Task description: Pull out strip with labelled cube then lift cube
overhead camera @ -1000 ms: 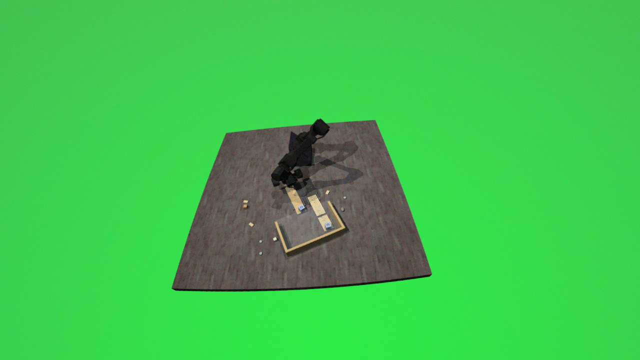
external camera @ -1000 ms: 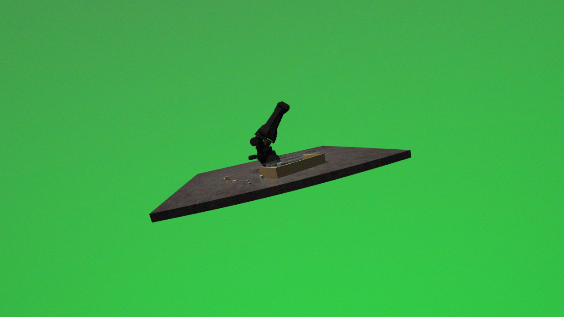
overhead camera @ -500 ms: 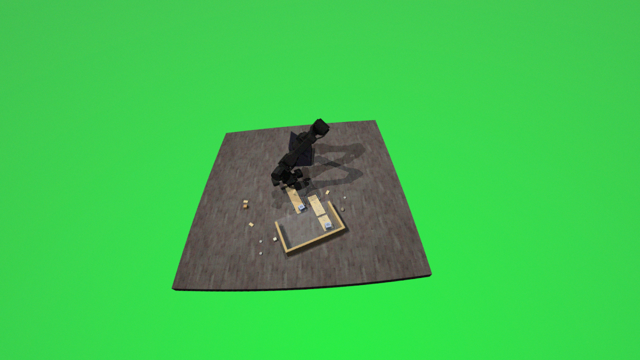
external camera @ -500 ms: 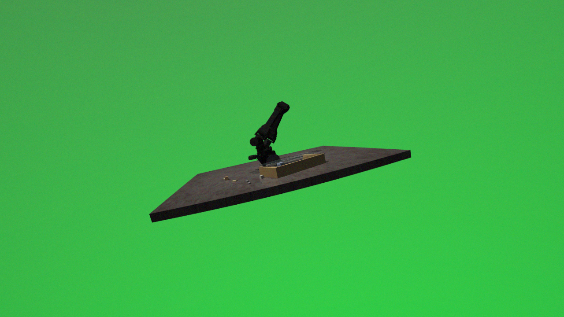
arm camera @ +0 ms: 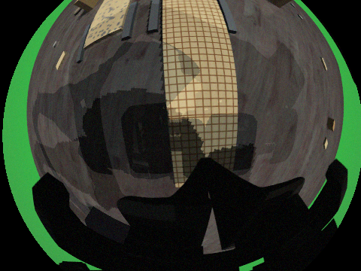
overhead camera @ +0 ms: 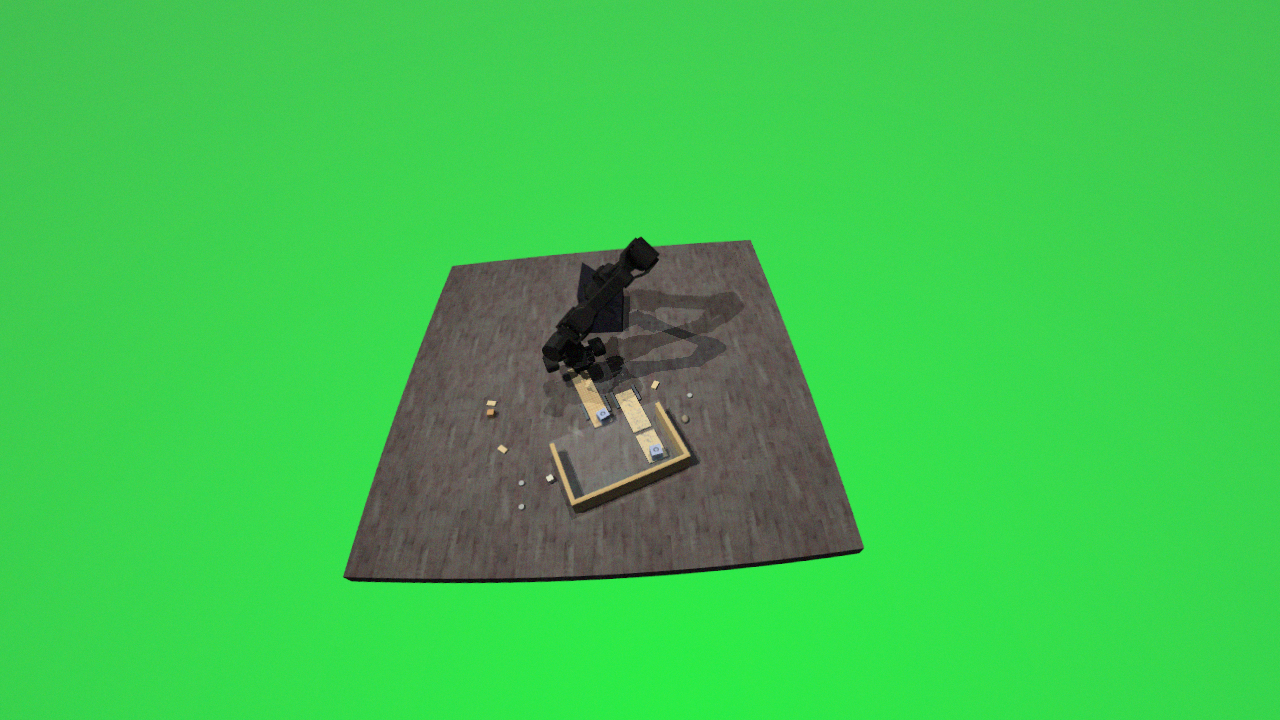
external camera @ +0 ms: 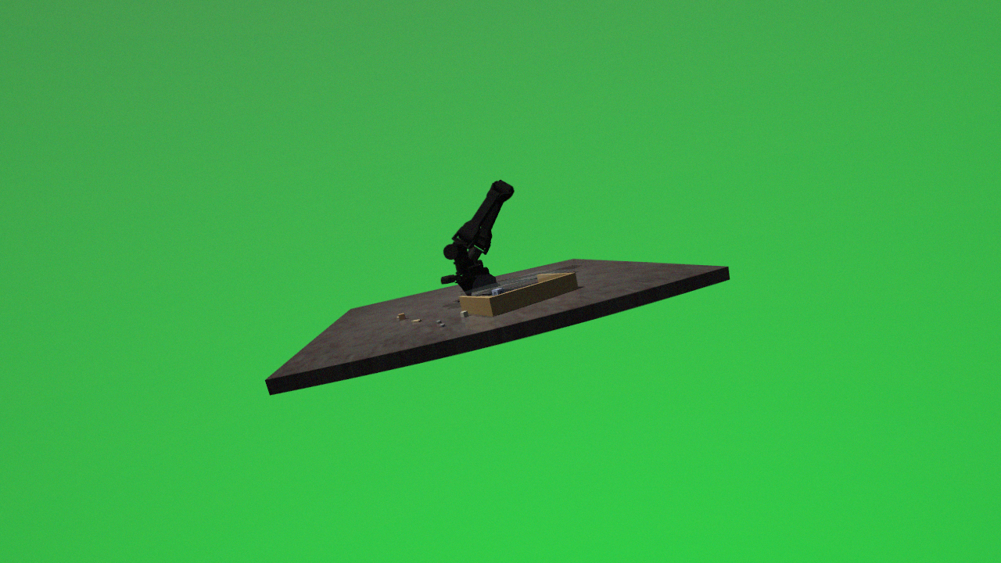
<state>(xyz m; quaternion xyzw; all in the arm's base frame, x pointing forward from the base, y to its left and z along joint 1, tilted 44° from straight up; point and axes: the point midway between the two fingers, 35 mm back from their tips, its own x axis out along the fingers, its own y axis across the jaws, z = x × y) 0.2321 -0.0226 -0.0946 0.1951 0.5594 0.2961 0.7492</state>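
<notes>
The one-piece strip with a grid pattern (overhead camera: pixel 589 401) (arm camera: pixel 199 56) runs out from the frame's open side toward the arm. A light blue cube with a dark mark (overhead camera: pixel 603 415) sits on its far end. My gripper (arm camera: pixel 204 162) is shut, with its fingertips at the near part of this strip and nothing seen between them; whether they touch it is hard to tell. The speckled strip (overhead camera: pixel 632 411) (arm camera: pixel 109 19) lies beside it. A gap parts it from a far piece (overhead camera: pixel 646 437), which carries another marked blue cube (overhead camera: pixel 656 451).
A wooden three-sided frame (overhead camera: pixel 628 484) (external camera: pixel 535 292) stands around the far parts, with a see-through cover over it. Dark rails (arm camera: pixel 129 22) (arm camera: pixel 153 16) flank the strips. Small blocks (overhead camera: pixel 490 412) (overhead camera: pixel 502 449) and pebbles (overhead camera: pixel 521 506) (overhead camera: pixel 684 418) lie around on the table (overhead camera: pixel 429 528).
</notes>
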